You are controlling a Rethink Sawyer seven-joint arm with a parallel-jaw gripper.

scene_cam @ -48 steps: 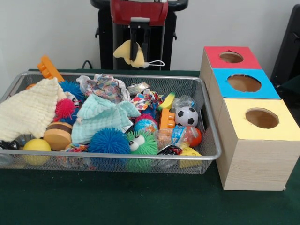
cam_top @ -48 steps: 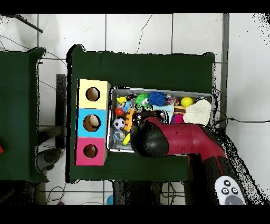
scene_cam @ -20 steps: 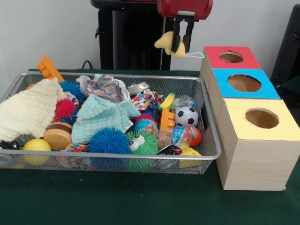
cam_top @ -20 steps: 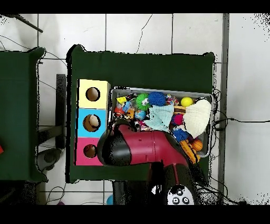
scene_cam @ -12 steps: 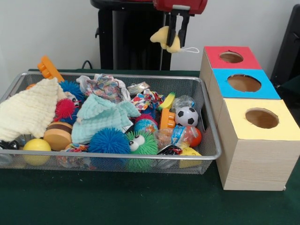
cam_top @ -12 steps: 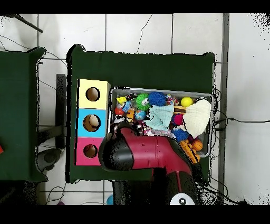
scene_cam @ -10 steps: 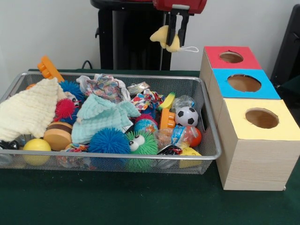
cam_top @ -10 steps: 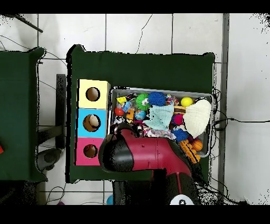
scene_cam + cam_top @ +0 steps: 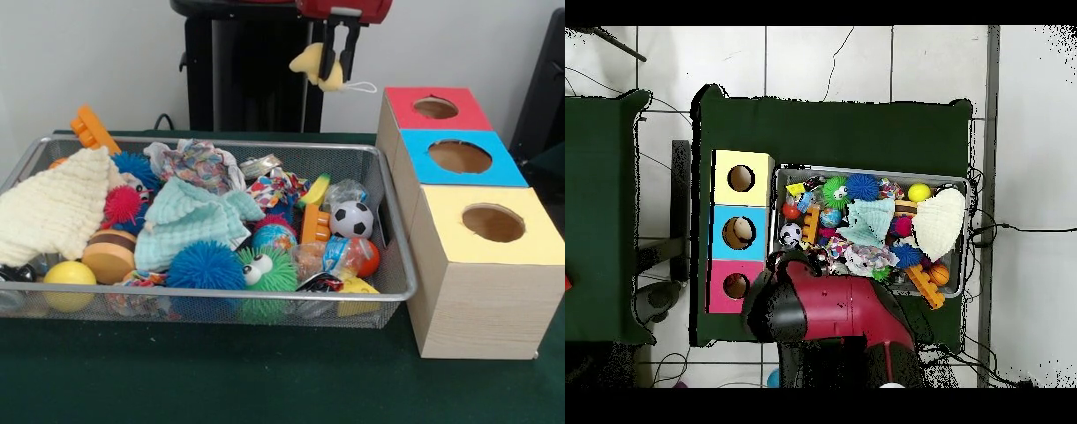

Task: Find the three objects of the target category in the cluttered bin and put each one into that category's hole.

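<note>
1. Front view. We see the gripper [image 9: 333,69] at the top edge, its dark fingers [image 9: 328,53] closed on a small yellow soft toy [image 9: 312,64]. The toy hangs clear above the table, over the far right corner of the wire bin [image 9: 399,265]. A thin white loop trails from its right side, pointing toward the red box.

2. Front view, the key relation. The red-topped box [image 9: 463,117] is to the picture's right of the gripper and lower. Its round hole [image 9: 435,108] is near but not beneath the toy. We judge the coming move to be a short carry sideways toward that hole, then a drop. Which hole fits the category, we cannot tell.

3. Front view, materials. The toy looks limp and plush, lumpy in outline, with no clear long axis. The three boxes are pale wood-grain with flat coloured tops: red, then blue [image 9: 503,163], then yellow [image 9: 538,225] nearest the camera. The bin is fine metal mesh, heaped with folded cloths, spiky rubber balls, a small football [image 9: 351,219] and hard plastic pieces.

4. Overhead view. The red arm [image 9: 835,305] covers the gripper and toy, so neither shows. Its dark rounded end sits just beside the red box [image 9: 715,285], overlapping the bin's corner.
</note>
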